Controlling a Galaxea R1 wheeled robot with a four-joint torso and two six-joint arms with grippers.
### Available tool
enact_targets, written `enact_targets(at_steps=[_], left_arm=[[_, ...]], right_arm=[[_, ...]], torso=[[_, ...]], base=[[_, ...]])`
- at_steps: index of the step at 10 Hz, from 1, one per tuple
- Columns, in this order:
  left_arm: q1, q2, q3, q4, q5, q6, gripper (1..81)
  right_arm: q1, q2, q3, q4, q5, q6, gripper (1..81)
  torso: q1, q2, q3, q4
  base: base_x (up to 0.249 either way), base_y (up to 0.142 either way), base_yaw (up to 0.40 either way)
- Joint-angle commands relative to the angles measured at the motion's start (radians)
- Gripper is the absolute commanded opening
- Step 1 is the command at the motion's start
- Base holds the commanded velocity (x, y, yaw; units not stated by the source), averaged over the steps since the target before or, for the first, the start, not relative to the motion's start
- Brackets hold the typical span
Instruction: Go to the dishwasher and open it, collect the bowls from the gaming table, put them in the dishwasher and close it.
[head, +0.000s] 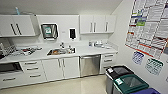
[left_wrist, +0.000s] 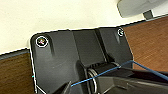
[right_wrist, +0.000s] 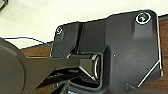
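The dishwasher (head: 90, 65) stands shut under the white counter, right of centre in the head view. It has a grey steel front with a long silver bar handle (head: 90, 57) along its top. It sits between white cupboard doors (head: 62, 68) on its left and a short stack of white drawers (head: 108, 60) on its right. The bowls and the gaming table are out of view. In both wrist views my own dark plates (left_wrist: 75, 62) (right_wrist: 120, 50) hang over pale floor and a brown wood-grained surface.
A sink (head: 61, 51) with items in it lies in the counter left of the dishwasher. Three lidded bins, one black (head: 120, 72), one green and one blue (head: 130, 84), stand on the floor at the right, below wall posters (head: 147, 25). Pale floor (head: 75, 86) stretches before the cabinets.
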Motion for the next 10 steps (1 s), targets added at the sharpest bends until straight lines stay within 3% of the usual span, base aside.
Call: enact_targets(at_steps=[1, 10], left_arm=[[-0.049, -0.025, 0.013, 0.007, 0.055, 0.005, 81.1], [-0.049, -0.023, 0.013, 0.007, 0.055, 0.005, 81.1]], right_arm=[[0.039, -0.015, 0.017, -0.012, -0.047, -0.002, 81.1], [0.038, -0.015, 0.015, -0.012, -0.047, -0.002, 81.1]], torso=[[0.000, 0.000, 0.000, 0.000], [0.000, 0.000, 0.000, 0.000]], base=[[0.110, 0.068, 0.000], [0.110, 0.066, 0.000]])
